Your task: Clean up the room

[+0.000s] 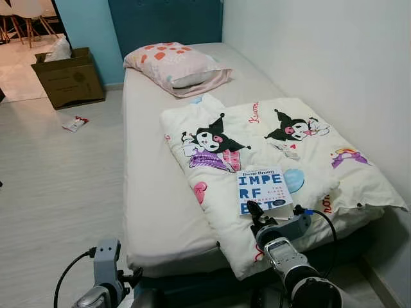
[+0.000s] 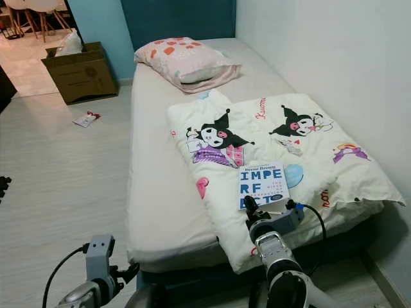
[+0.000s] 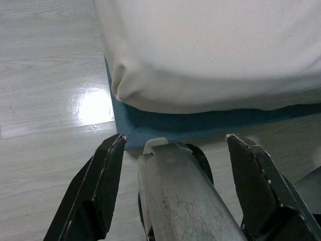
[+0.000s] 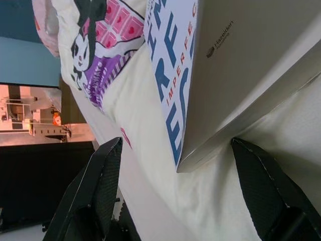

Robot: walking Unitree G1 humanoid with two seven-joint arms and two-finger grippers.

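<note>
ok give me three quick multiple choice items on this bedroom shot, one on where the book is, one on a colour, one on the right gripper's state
1. Where does the book lie?
A. on the floor
B. on the cartoon-print duvet
C. in the cardboard box

2. What colour is the bed's headboard?
A. red
B. white
C. dark blue

3. How is the right gripper?
A. open, fingers astride the book's near corner
B. shut on the book
C. shut on the pillow

Answers:
1 B, the head views show the book flat on the duvet.
2 C, the panel behind the pillow is dark blue.
3 A, the right wrist view shows both fingers apart with the book's corner between them, untouched.
</note>
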